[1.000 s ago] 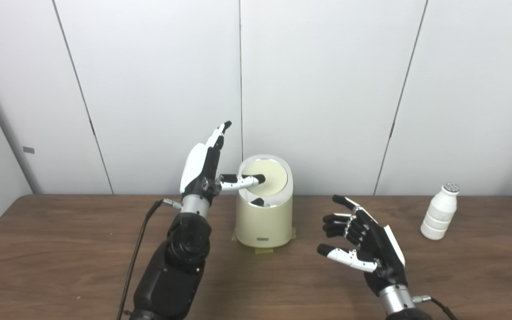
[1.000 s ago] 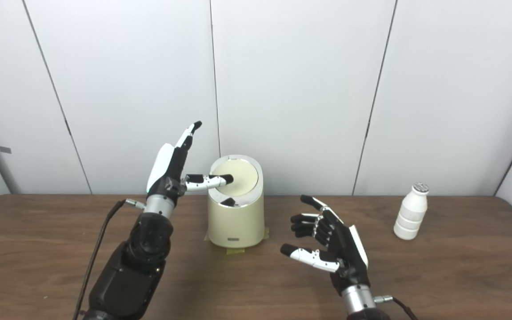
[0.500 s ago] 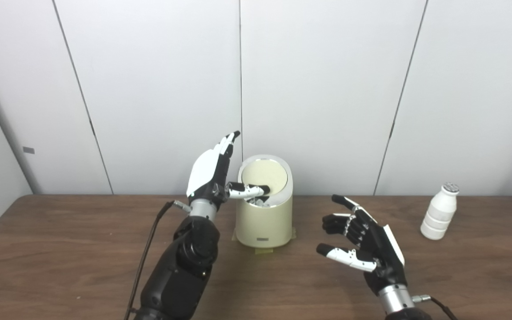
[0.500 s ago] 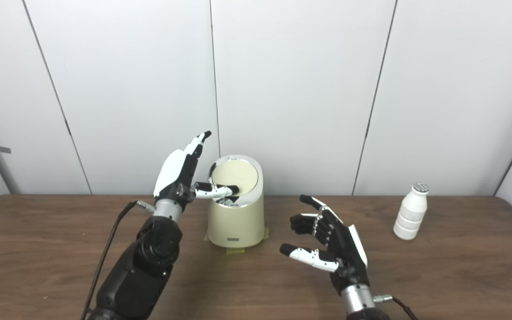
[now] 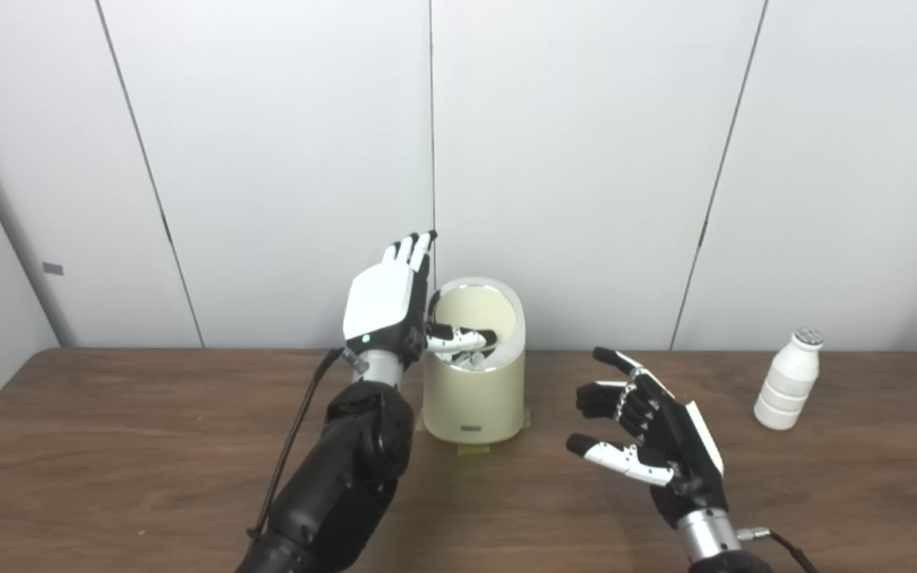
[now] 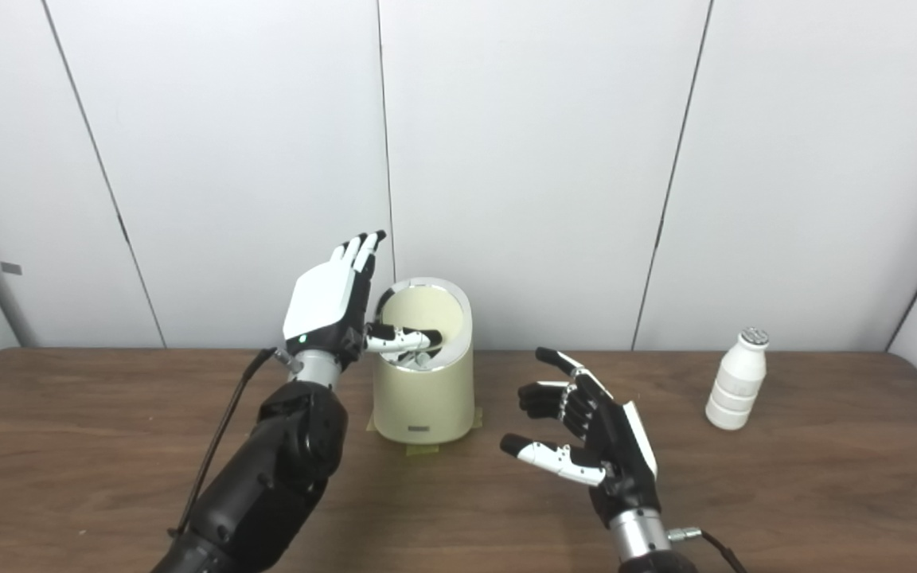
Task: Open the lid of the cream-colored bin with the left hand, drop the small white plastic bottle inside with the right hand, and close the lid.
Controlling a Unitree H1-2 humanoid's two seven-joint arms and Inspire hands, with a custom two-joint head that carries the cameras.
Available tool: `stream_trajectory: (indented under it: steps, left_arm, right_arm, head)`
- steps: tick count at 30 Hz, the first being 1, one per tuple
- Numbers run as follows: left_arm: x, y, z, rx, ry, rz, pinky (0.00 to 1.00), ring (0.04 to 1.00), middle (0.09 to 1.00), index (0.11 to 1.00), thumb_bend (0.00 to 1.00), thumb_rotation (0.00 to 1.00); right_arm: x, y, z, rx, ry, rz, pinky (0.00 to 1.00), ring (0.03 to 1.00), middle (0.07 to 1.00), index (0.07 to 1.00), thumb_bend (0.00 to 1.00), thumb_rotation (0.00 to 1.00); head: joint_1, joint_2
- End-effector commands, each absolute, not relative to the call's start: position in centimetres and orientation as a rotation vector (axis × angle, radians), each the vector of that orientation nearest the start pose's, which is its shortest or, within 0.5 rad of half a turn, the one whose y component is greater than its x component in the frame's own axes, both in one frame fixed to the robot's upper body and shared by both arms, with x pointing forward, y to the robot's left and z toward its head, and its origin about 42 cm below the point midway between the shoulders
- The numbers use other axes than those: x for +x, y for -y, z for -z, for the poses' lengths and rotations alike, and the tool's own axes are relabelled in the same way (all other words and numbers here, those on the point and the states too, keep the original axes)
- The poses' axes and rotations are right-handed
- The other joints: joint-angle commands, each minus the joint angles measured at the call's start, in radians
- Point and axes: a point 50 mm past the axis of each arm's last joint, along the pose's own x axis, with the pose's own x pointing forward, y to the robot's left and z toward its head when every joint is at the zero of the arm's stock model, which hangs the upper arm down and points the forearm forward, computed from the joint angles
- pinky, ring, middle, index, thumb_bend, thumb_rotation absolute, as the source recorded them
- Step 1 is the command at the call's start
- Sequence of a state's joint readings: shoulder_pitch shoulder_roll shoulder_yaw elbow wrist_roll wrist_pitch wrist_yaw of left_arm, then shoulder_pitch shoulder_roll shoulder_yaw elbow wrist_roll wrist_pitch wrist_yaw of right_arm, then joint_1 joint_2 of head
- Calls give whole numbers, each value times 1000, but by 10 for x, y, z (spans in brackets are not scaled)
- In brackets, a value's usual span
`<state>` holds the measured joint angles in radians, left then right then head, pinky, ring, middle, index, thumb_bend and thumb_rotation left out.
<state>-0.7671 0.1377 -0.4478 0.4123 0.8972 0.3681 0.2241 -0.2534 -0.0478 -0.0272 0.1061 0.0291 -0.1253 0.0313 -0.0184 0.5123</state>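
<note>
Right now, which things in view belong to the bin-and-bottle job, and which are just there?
Part of the job:
- cream-colored bin
- its lid, tilted up
- small white plastic bottle
- left robot hand
- right robot hand

Just there:
- wooden table
- tape under the bin
- white wall panels

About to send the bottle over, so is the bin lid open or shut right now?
Open: the lid is tipped back, pushed by the left hand, whose thumb reaches into the bin.

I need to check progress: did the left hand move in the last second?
Yes. The left hand has shifted right toward the bin and turned; its thumb now reaches lower into the bin's tilted lid.
</note>
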Motion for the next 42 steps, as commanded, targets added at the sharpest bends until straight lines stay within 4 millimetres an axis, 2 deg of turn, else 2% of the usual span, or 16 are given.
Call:
stream_trajectory:
  steps: [1, 2, 3, 10, 15, 26, 30, 32, 33, 35, 38, 42]
  left_arm:
    - [483, -118, -272, 1487, 406, -173, 991, 1000, 1000, 1000, 810, 2]
    - [482, -118, -272, 1531, 407, -174, 997, 1000, 1000, 1000, 747, 0]
    - [480, -117, -272, 1564, 407, -174, 999, 1000, 1000, 1000, 734, 0]
    - [470, -117, -276, 1710, 369, -168, 1000, 1000, 1000, 1000, 811, 0]
    - [466, -120, -276, 1775, 312, -162, 1000, 1000, 1000, 1000, 856, 0]
    - [464, -125, -271, 1794, 285, -168, 1000, 1000, 1000, 1000, 813, 0]
    - [459, -130, -285, 1436, 438, -192, 991, 1000, 1000, 1000, 836, 24]
    - [456, -135, -293, 1308, 496, -215, 948, 1000, 1000, 1000, 849, 50]
    - [453, -137, -298, 1253, 519, -227, 886, 1000, 1000, 1000, 838, 100]
    - [446, -143, -305, 1159, 551, -236, 824, 998, 1000, 1000, 808, 165]
    - [434, -153, -309, 976, 585, -220, 774, 992, 1000, 1000, 792, 186]
    - [418, -169, -305, 739, 581, -198, 788, 955, 1000, 1000, 753, 152]
  right_arm:
    - [372, 208, -182, -18, 374, -64, 610, 610, 602, 782, 826, 186]
    - [372, 208, -182, -18, 375, -66, 612, 611, 602, 783, 826, 191]
    - [372, 208, -181, -17, 375, -68, 613, 607, 601, 786, 825, 196]
    - [372, 208, -182, -6, 371, -68, 633, 613, 602, 788, 830, 192]
    - [372, 208, -182, -17, 376, -70, 598, 600, 601, 787, 817, 185]
    - [373, 210, -180, -7, 368, -69, 614, 602, 601, 791, 833, 192]
    - [372, 210, -180, -10, 366, -67, 614, 609, 603, 790, 838, 201]
    - [372, 210, -180, -7, 365, -66, 619, 614, 606, 790, 834, 199]
    - [372, 210, -180, -4, 366, -67, 605, 607, 605, 789, 831, 195]
    - [372, 210, -180, -1, 368, -68, 594, 600, 603, 787, 832, 192]
    - [371, 210, -180, -10, 366, -66, 589, 597, 604, 786, 834, 198]
    - [371, 211, -180, -6, 368, -66, 620, 611, 604, 788, 835, 201]
  head:
    - [0, 3]
    - [0, 3]
    - [1, 3]
    - [2, 6]
    - [3, 6]
    - [7, 4]
    - [9, 5]
    - [9, 6]
    - [10, 4]
    - [10, 5]
    - [8, 5]
    - [7, 8]
